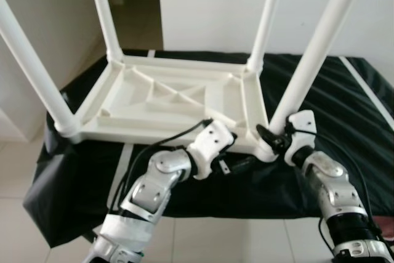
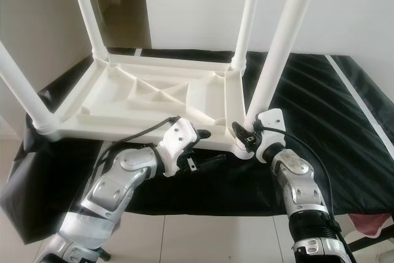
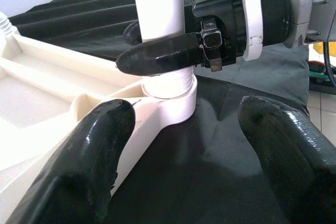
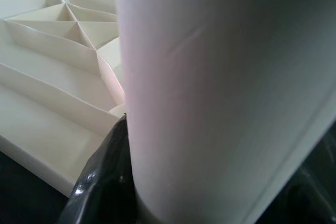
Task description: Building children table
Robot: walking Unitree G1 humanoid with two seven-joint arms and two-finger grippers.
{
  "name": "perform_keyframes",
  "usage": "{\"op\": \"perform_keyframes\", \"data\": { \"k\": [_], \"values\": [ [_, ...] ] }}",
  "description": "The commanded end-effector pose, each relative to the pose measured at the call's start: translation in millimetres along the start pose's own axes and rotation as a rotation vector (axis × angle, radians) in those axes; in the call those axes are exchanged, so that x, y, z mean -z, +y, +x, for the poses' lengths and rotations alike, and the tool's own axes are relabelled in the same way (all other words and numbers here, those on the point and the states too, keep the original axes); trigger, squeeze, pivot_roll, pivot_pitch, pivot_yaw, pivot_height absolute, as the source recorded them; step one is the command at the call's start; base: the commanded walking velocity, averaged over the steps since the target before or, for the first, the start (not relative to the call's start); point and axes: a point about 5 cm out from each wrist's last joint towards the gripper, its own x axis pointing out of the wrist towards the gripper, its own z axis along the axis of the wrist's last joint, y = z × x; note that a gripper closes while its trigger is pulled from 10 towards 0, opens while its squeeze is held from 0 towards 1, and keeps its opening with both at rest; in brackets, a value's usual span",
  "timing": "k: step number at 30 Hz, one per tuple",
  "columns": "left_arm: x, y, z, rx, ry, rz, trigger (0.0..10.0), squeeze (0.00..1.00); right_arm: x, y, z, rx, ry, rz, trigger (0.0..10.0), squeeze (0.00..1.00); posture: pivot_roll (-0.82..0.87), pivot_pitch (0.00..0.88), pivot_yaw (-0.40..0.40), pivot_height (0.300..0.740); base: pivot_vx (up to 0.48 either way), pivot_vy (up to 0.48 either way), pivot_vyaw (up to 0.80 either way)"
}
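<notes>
An upside-down white plastic children's table (image 1: 172,100) lies on a black cloth, its ribbed underside facing up. Its legs stand upright at the corners. My right gripper (image 1: 273,136) is shut on the near right leg (image 1: 314,53) just above its threaded socket (image 3: 170,98); one black finger (image 3: 163,59) wraps across the leg's front. In the right wrist view the leg (image 4: 220,87) stands close against a finger (image 4: 100,182). My left gripper (image 3: 184,156) is open, low at the table's front edge, pointing at that same corner and touching nothing.
The black cloth (image 1: 345,103) covers a low platform, with a white stripe along its right side. Pale tiled floor (image 1: 203,238) lies below its front edge. A white wall and a doorway (image 1: 138,4) stand behind. Something pink (image 2: 369,226) lies on the floor at the right.
</notes>
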Motion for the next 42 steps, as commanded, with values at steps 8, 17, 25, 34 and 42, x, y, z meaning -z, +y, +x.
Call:
{"op": "perform_keyframes", "data": {
  "k": [8, 17, 25, 34, 42],
  "values": [
    [1.2, 0.5, 0.3, -0.030, 0.008, 0.009, 10.0, 0.00, 9.0, 12.8, -1.1, 0.111, 0.025, 0.076, 10.0, 0.00, 0.03, 0.000, -0.023, 0.740, 0.000, 0.000, 0.00],
    [1.3, 0.0, 0.4, -0.031, 0.008, 0.005, 10.0, 0.00, 14.4, 17.3, 5.2, 0.452, 0.110, 0.210, 10.0, 0.00, 0.03, 0.000, -0.026, 0.740, 0.000, 0.000, 0.00],
    [1.2, 0.0, 0.8, -0.035, 0.007, 0.000, 10.0, 0.00, 11.5, 28.0, 6.7, 0.753, 0.113, 0.213, 10.0, 0.00, 0.03, 0.000, -0.026, 0.740, 0.000, 0.000, 0.00],
    [-0.5, -1.6, 2.7, -0.037, 0.001, -0.003, 10.0, 0.00, 5.0, 44.2, 11.6, 0.786, 0.110, 0.255, 10.0, 0.00, 0.04, 0.000, -0.040, 0.740, 0.000, 0.000, 0.00],
    [0.8, -0.3, 0.9, -0.057, 0.000, -0.006, 10.0, 0.00, -3.5, 34.7, 8.7, 0.803, 0.046, 0.217, 10.0, 0.00, 0.05, 0.000, -0.059, 0.740, 0.000, 0.000, 0.00]
  ]
}}
